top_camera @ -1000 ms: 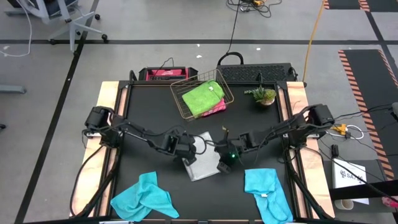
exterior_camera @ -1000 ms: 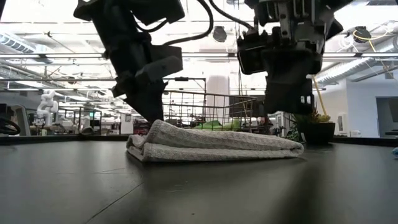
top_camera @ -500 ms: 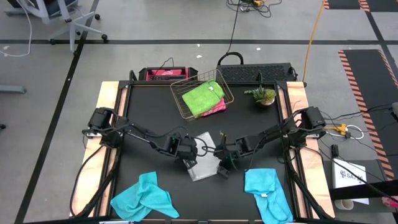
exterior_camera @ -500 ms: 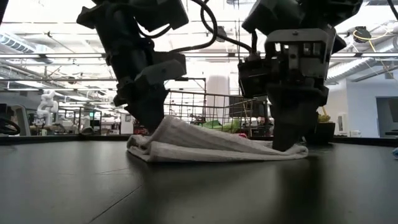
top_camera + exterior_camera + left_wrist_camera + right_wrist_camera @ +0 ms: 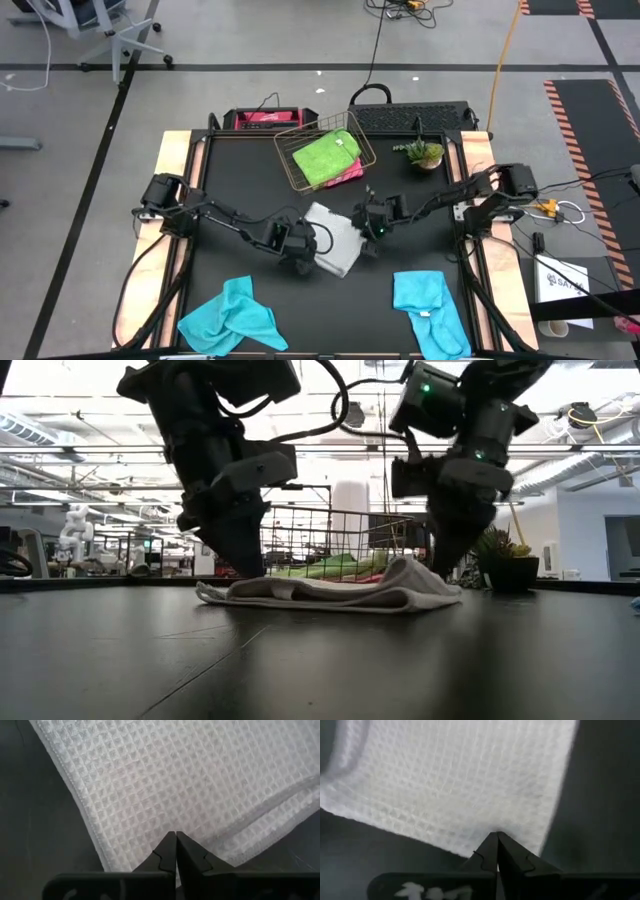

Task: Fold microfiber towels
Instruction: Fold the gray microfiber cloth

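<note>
Near the basket (image 5: 325,155), just in front of it, lies the grey towel (image 5: 335,238), part-folded on the table (image 5: 250,185). Left gripper (image 5: 300,262) pinches its near edge, fingers clenched; right gripper (image 5: 372,228) pinches the far-right edge, clenched too. Advice: keep both edges level and lay them flush. Two blue towels (image 5: 228,318) lie well in front; green towel (image 5: 327,157) fills the basket; plant (image 5: 424,153) beside it. Nothing obstructs.

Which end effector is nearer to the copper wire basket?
Right. The right end effector is just below the copper wire basket; the left end effector is farther down.
</note>
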Robot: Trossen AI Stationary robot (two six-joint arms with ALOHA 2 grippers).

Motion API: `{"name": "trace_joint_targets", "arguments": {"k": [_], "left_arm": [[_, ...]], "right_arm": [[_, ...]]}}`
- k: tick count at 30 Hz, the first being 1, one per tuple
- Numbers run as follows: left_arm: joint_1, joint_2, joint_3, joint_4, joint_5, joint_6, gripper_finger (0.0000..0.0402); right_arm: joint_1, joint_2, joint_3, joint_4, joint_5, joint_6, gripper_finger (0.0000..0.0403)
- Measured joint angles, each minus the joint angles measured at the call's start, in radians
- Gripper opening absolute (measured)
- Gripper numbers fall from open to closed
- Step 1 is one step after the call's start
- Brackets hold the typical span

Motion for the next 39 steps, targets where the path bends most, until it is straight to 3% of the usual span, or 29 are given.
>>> {"name": "trace_joint_targets", "arguments": {"k": [6, 11, 15, 22, 28, 35, 39], "left_arm": [[0.002, 0.000, 0.000, 0.003, -0.002, 0.003, 0.0010], [0.009, 0.000, 0.000, 0.003, -0.008, 0.007, 0.0007], [0.024, -0.001, 0.000, -0.003, -0.011, 0.014, 0.0019], [0.043, -0.002, 0.000, -0.008, -0.011, 0.031, 0.0003], [0.049, -0.002, 0.000, -0.013, -0.006, 0.029, 0.0017], [0.049, -0.002, 0.000, -0.016, 0.021, 0.027, 0.0021], [0.050, -0.002, 0.000, -0.010, 0.067, 0.022, 0.0021]], "right_arm": [[-0.058, -0.114, 0.001, -0.022, -0.041, 0.039, 0.0000], [0.006, -0.148, 0.004, 0.063, -0.100, 0.154, 0.0000], [0.086, -0.092, 0.004, 0.170, -0.090, 0.217, 0.0000], [0.153, 0.058, 0.004, 0.414, 0.029, 0.259, 0.0000], [0.152, 0.188, 0.004, 0.556, -0.022, 0.317, 0.0000], [0.169, 0.215, 0.007, 0.432, -0.206, 0.344, 0.0000], [0.176, 0.169, 0.007, 0.280, -0.243, 0.292, 0.0000]]}}
